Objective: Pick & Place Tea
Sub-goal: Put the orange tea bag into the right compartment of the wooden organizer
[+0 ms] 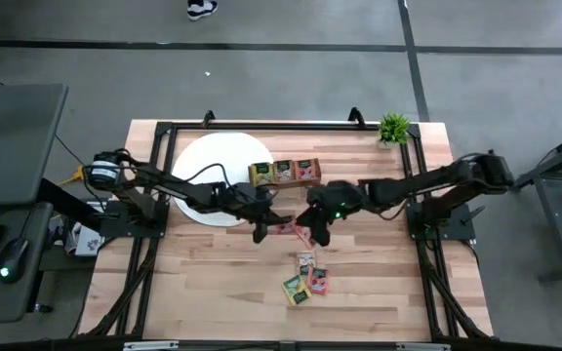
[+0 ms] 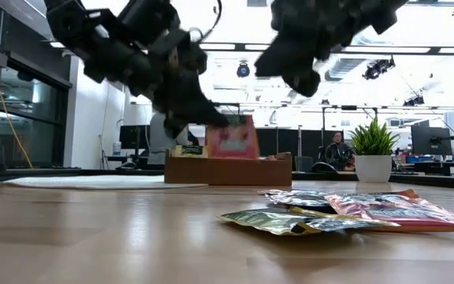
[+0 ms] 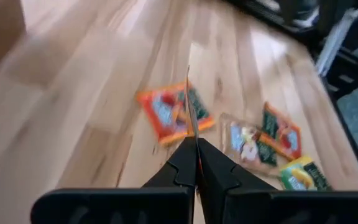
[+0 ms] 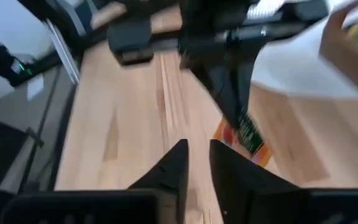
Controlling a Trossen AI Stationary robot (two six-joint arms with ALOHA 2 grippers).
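My left gripper is shut on a pink-red tea packet, which the left wrist view shows edge-on. It hangs above the middle of the table, near the brown wooden tray. My right gripper hovers just to its right, fingers slightly apart with nothing between them. Below them an orange-red packet lies flat on the table. More packets lie flat toward the near edge. My left gripper pinches the packet by one edge between its two shut fingers, at an upper corner in the low view. The fingers slant down from the table's left. The packet stands on edge, hanging below the fingertips, clear of the table.
The tray holds several packets standing in its compartments. A white round mat lies left of it, under the left arm. A small potted plant stands at the far right corner. Bare wood lies at the near left.
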